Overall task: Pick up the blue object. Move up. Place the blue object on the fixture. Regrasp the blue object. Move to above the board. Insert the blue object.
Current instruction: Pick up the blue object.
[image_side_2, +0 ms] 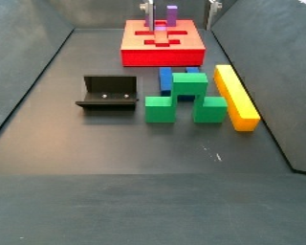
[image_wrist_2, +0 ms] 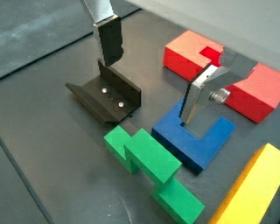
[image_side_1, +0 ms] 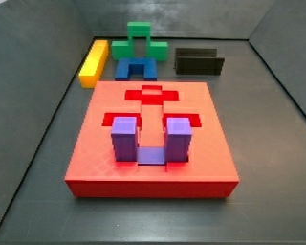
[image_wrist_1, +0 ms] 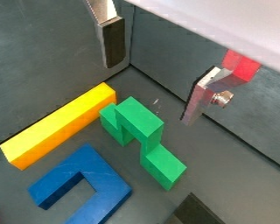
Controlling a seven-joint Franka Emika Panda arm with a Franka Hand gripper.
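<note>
The blue object (image_wrist_2: 196,137) is a deep-blue U-shaped block lying flat on the floor, near the green block (image_wrist_2: 147,160). It also shows in a wrist view (image_wrist_1: 77,184) and in both side views (image_side_1: 134,68) (image_side_2: 166,78). The fixture (image_wrist_2: 106,96) stands beside it and shows in both side views (image_side_1: 199,62) (image_side_2: 107,93). The red board (image_side_1: 149,144) holds a purple U-shaped piece (image_side_1: 148,140). My gripper (image_wrist_2: 154,68) is open and empty, high above the green block. Its two fingers (image_wrist_1: 111,41) are wide apart.
A yellow bar (image_side_2: 236,96) lies along the green block's other side and shows in a wrist view (image_wrist_1: 59,125). Grey walls enclose the floor; one wall runs close behind the gripper (image_wrist_1: 154,70).
</note>
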